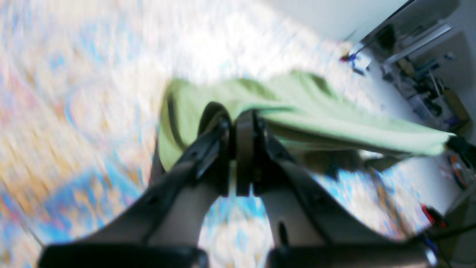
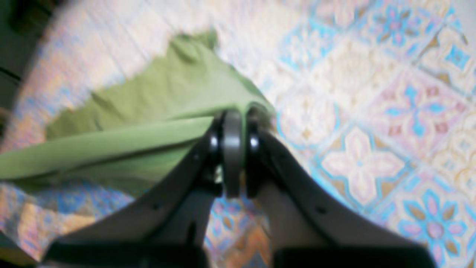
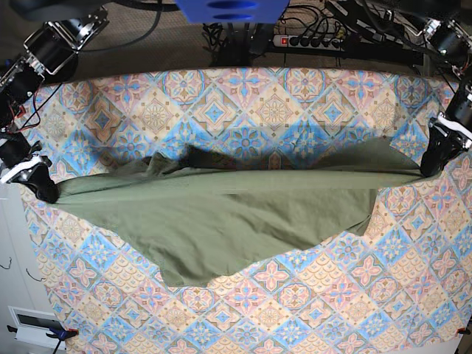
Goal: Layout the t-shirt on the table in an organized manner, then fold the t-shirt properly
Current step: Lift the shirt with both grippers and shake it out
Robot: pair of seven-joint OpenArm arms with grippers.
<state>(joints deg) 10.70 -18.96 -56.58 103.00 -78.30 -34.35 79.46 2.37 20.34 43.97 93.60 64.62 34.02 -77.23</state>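
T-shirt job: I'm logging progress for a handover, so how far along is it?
Early. Done: both pincers have shut on the t-shirt, the left pincer and right pincer at opposite ends. In hand: it is stretched taut between them above the table, its lower part draping onto the cloth. Left: laying it flat, since it is bunched and uneven, then all the folding.

The t-shirt is stretched across the middle of the counter, from its left edge to its right edge, and it blocks any passage there. Each end of the cloth is held by a gripper, the right gripper and the left gripper. Behind the shirt, toward the far edge, the counter is bare. In front, along the near edge, there is also free room.
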